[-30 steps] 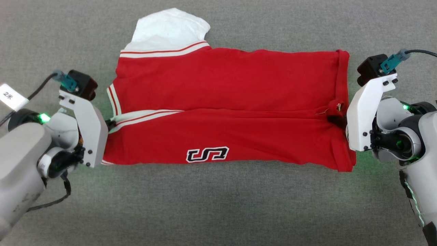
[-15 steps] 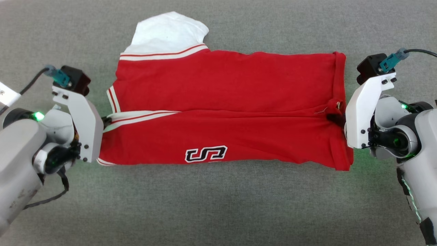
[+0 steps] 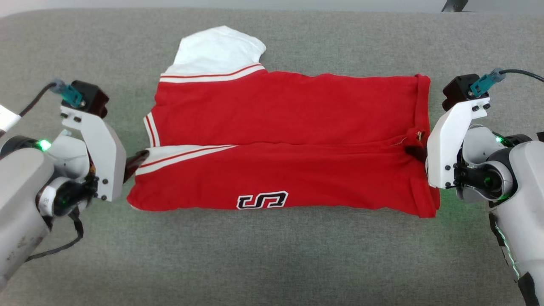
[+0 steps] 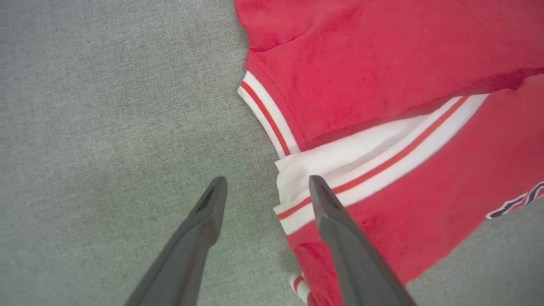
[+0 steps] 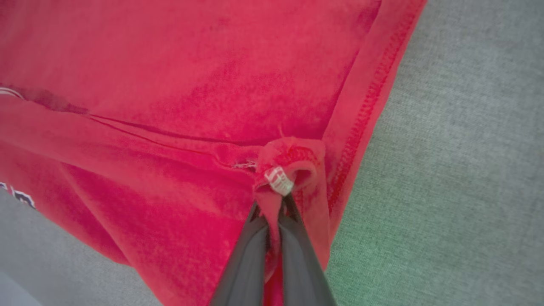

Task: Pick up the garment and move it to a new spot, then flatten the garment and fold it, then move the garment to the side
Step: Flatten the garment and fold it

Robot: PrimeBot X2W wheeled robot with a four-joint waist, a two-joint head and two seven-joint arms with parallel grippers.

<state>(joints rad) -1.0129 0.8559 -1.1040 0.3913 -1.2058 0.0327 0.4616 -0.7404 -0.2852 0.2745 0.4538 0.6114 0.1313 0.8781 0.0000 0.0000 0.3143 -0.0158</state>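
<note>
What moved: left gripper (image 4: 267,183) has let go of the striped trim (image 4: 382,163). A second ago it was pinched on it, and now it is wide open and a little way back from the cloth. The head camera has tipped a bit too, so the far edge of the grey top (image 3: 272,255) shows now.
Left gripper: empty. One of its fingers (image 4: 340,229) hangs over the trim at the shirt's corner, and the other is over bare grey top.
Right gripper (image 5: 274,212): squeezed tight on a small bunch of the red hem (image 5: 361,106), in the middle of that end of the shirt. A little white tag (image 5: 278,180) sticks out just past the fingertips.
Garment (image 3: 289,140): lies flat on the grey top, between the two grippers. It is folded the long way, with the near side laid over only as far as the middle.
White sleeve (image 3: 219,49): pokes out at the far corner, on the left gripper's side.
Letters (image 3: 262,200): black and white, upside down, right at the near edge of the shirt.
</note>
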